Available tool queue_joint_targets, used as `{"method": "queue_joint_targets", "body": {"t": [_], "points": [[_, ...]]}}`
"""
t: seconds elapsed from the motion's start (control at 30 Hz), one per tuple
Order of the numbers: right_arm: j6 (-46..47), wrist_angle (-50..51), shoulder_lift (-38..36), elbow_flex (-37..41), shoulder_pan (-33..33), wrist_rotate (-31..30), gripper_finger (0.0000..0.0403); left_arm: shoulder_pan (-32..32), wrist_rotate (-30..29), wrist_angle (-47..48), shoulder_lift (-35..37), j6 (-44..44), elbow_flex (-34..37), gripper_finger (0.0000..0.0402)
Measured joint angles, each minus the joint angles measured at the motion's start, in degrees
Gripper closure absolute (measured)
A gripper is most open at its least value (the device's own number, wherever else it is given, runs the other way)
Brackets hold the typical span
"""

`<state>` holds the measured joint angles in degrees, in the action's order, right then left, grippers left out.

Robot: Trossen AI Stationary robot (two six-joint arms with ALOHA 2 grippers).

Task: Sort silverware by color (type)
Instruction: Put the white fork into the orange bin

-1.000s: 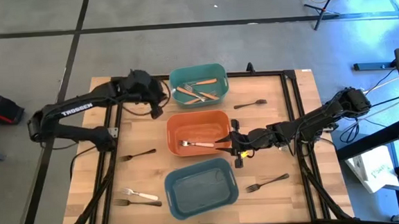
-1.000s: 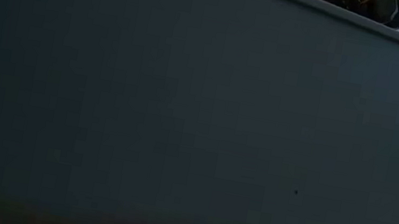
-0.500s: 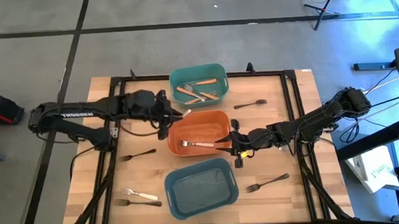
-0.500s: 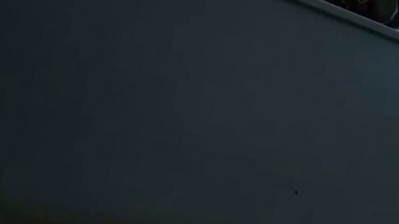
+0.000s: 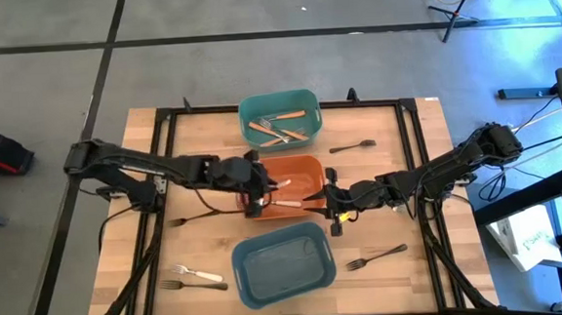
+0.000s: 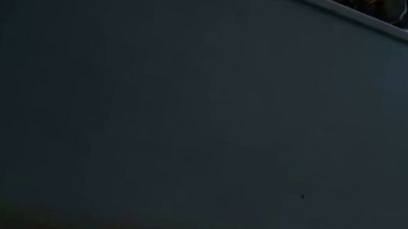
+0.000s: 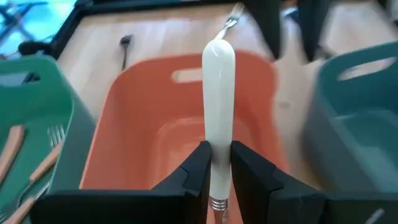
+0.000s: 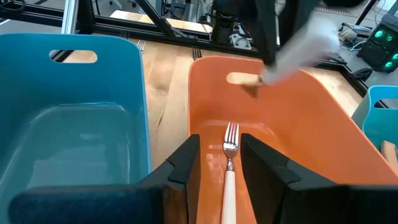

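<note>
While the wooden table (image 5: 417, 149) is being seen from above, three bins are standing in its middle: the blue-grey bin (image 5: 283, 264), the orange bin (image 5: 297, 171) and the teal bin (image 5: 280, 101). A cream-handled fork (image 7: 218, 106) is being held over the orange bin, clamped by the left gripper (image 5: 257, 191). At this bin's other side the right gripper (image 5: 331, 201) is being kept with fingers apart around nothing, above a second cream fork (image 8: 229, 171) lying inside.

Left tool (image 5: 261, 190) clamped, arm stretched inward; right tool (image 5: 326, 196) parted, arm low.
</note>
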<state>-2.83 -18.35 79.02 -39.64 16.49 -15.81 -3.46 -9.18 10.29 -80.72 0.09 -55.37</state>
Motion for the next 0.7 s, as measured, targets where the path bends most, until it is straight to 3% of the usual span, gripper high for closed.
{"method": "queue_joint_targets", "body": {"t": [0.33, 0.7], "points": [[1.2, 0.6, 0.0, 0.0, 0.0, 0.0, 0.0301, 0.1, -0.7, -0.5, -10.6, 0.0, 0.0, 0.0349], [1.3, 0.5, 0.0, 0.0, 0.0, 0.1, 0.0301, 0.1, -0.8, -0.6, -17.0, 0.1, 0.0, 0.0349]]}}
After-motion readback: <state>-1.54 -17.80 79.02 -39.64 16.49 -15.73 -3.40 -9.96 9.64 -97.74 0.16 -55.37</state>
